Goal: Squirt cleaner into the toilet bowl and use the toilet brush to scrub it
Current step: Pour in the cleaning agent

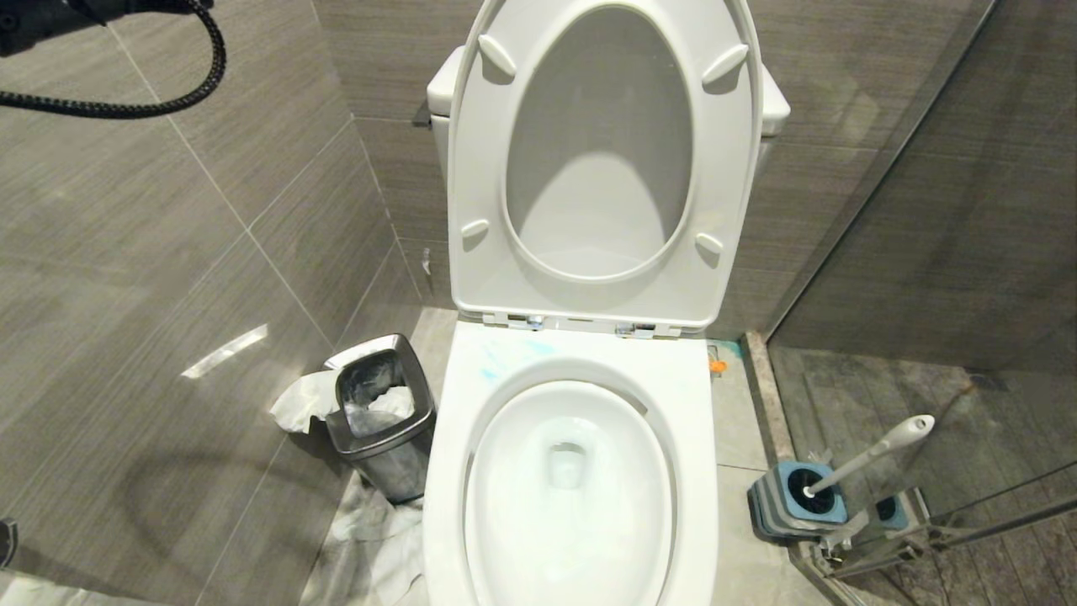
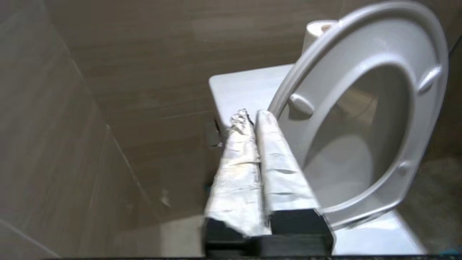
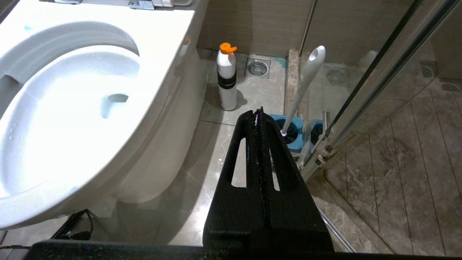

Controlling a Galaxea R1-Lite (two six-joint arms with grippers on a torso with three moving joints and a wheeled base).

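Toilet bowl (image 1: pixel 570 497) open at centre, seat and lid (image 1: pixel 602 160) tipped up at 12 o'clock against the tank. Cleaner (image 1: pixel 505 358) seen only as faint turquoise smears on the rim at 11 o'clock of the basin; water nearly clear. Squirting judged barely done or rinsed off; scrubbing not begun.

Toilet brush (image 1: pixel 875 450) parked in its blue-topped holder (image 1: pixel 795 498) on the floor at 3 o'clock of the bowl, handle leaning toward the glass shower door (image 1: pixel 951 210). White bottle with orange cap (image 3: pixel 227 81) upright on the floor just beside the bowl's base.

Left hand (image 2: pixel 252 117) shut, foil-wrapped fingers together, empty, up near the tank beside the raised seat. Right hand (image 3: pixel 258 112) shut, empty, low over the floor, pointing at the holder.

Tight on the brush side: glass door and its metal frame close behind the handle. Steel waste bin (image 1: pixel 383 421) and loose paper crowding 9 o'clock. Floor strip between bowl and holder open.
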